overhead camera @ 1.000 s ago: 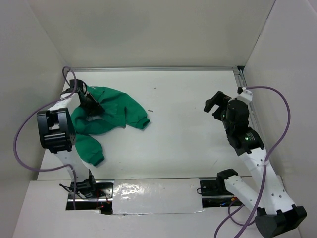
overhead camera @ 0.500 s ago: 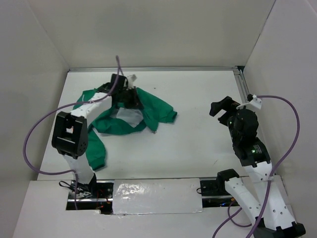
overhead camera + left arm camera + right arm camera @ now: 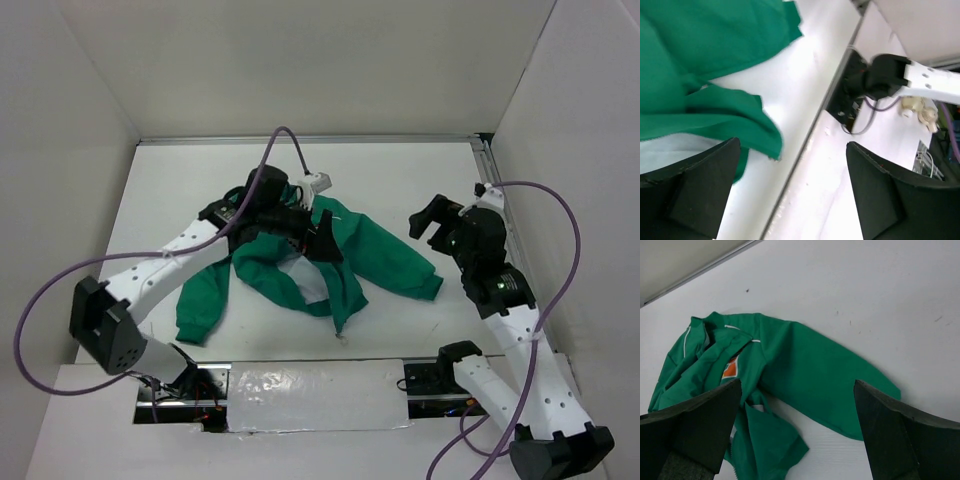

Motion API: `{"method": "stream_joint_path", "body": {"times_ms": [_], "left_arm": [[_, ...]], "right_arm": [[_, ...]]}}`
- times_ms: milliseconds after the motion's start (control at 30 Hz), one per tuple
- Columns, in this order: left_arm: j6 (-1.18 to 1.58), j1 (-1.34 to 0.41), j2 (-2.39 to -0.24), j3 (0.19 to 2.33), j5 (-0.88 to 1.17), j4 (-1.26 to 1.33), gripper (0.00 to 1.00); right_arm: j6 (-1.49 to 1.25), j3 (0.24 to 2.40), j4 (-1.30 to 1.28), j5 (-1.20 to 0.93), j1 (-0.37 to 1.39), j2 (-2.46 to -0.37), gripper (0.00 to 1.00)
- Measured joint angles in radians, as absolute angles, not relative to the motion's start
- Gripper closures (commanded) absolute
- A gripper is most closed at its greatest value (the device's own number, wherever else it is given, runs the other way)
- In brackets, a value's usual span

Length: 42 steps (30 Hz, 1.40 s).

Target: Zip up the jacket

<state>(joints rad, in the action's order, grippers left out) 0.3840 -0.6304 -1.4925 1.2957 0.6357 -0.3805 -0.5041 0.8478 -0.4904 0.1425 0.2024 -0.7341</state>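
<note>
Top external view: the jacket (image 3: 385, 255) lies crumpled on the table (image 3: 400, 180), left of centre. The left gripper (image 3: 325, 246) hovers over it, jaws wide, apparently holding nothing. The right gripper (image 3: 796, 390) is wide open too, empty, near one sleeve.

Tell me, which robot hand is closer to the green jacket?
Left. The left gripper is right above the middle of the jacket, with its jaws open. The right gripper sits off to the jacket's right side, not touching it.
</note>
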Motion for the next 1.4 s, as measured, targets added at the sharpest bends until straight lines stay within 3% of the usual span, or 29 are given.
{"method": "stream_joint_path", "body": {"times_ms": [200, 433, 733, 867, 967, 1033, 1067, 1100, 1167, 1200, 1267, 1300, 1400], "left_arm": [[0.423, -0.526, -1.374, 1.320, 0.490, -0.480, 0.01], [0.451, -0.228, -1.633, 1.520, 0.253, -0.574, 0.01], [0.414, -0.078, -2.123, 1.806, 0.212, -0.622, 0.01], [0.395, -0.076, -2.212, 1.839, 0.209, -0.638, 0.01], [0.383, -0.074, -2.257, 1.849, 0.207, -0.634, 0.01], [0.368, -0.074, -2.263, 1.862, 0.215, -0.636, 0.11], [0.365, -0.073, -2.267, 1.866, 0.220, -0.632, 0.21], [0.360, -0.073, -2.270, 1.867, 0.226, -0.624, 0.53], [0.345, -0.075, -2.281, 1.865, 0.242, -0.615, 0.90], [0.339, -0.075, -2.285, 1.864, 0.247, -0.612, 1.00], [0.326, -0.077, -2.289, 1.853, 0.252, -0.595, 1.00], [0.319, -0.079, -2.288, 1.845, 0.255, -0.586, 1.00], [0.316, -0.086, -2.255, 1.794, 0.263, -0.538, 1.00]], "right_arm": [[-0.487, 0.880, -0.451, 0.112, 0.232, -0.855, 0.00], [-0.427, 1.038, -0.390, 0.118, 0.363, -1.190, 0.00], [-0.325, 1.629, -0.410, 0.115, 0.467, -1.854, 0.00], [-0.298, 1.941, -0.505, 0.085, 0.485, -2.145, 0.00], [-0.291, 2.037, -0.571, 0.033, 0.495, -2.274, 0.00], [-0.294, 2.044, -0.604, -0.019, 0.498, -2.316, 0.02], [-0.295, 2.044, -0.621, -0.042, 0.498, -2.331, 0.03], [-0.298, 2.044, -0.634, -0.063, 0.498, -2.343, 0.04], [-0.302, 2.044, -0.648, -0.104, 0.498, -2.355, 0.15], [-0.306, 2.044, -0.651, -0.126, 0.498, -2.359, 0.36], [-0.309, 2.044, -0.652, -0.152, 0.497, -2.359, 0.66], [-0.312, 2.044, -0.651, -0.160, 0.496, -2.359, 1.00], [-0.331, 2.032, -0.636, -0.157, 0.495, -2.350, 1.00]]}}
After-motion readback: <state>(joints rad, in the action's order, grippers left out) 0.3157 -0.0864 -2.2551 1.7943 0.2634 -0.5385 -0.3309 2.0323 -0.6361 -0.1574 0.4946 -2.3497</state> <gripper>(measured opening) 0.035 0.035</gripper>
